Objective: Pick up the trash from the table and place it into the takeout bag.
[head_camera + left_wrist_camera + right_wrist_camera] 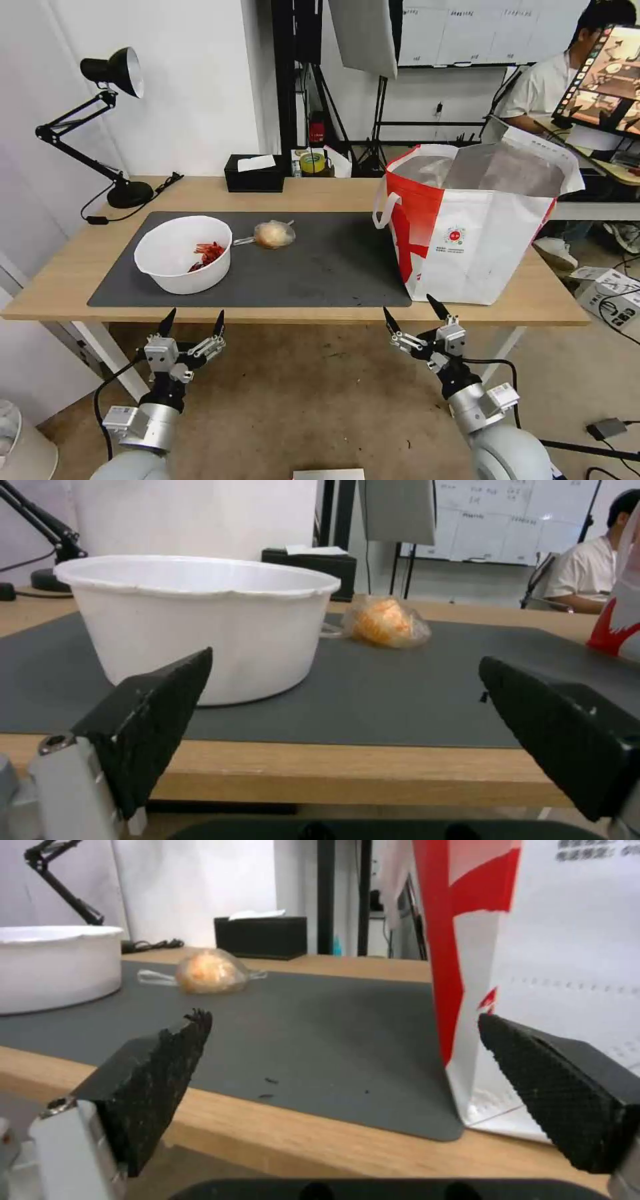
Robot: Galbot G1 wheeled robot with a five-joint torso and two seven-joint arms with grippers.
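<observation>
Crayfish shells [208,255] lie in a white round plastic bowl [183,257] at centre left of the frame, on the dark grey mat [320,263] of the light-wood tabletop [60,267]. Just right of the bowl sits a bagged tan bun [273,234]. A white-and-red takeout bag [477,223] stands open at centre right. In front of the tabletop edge, the left tool [192,323] and right tool [411,315] hover, fingers spread apart, holding nothing.

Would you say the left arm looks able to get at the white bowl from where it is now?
Probably yes. The left pincer hangs open just in front of the table edge, directly before the white bowl, and nothing stands between them on the dark mat.
</observation>
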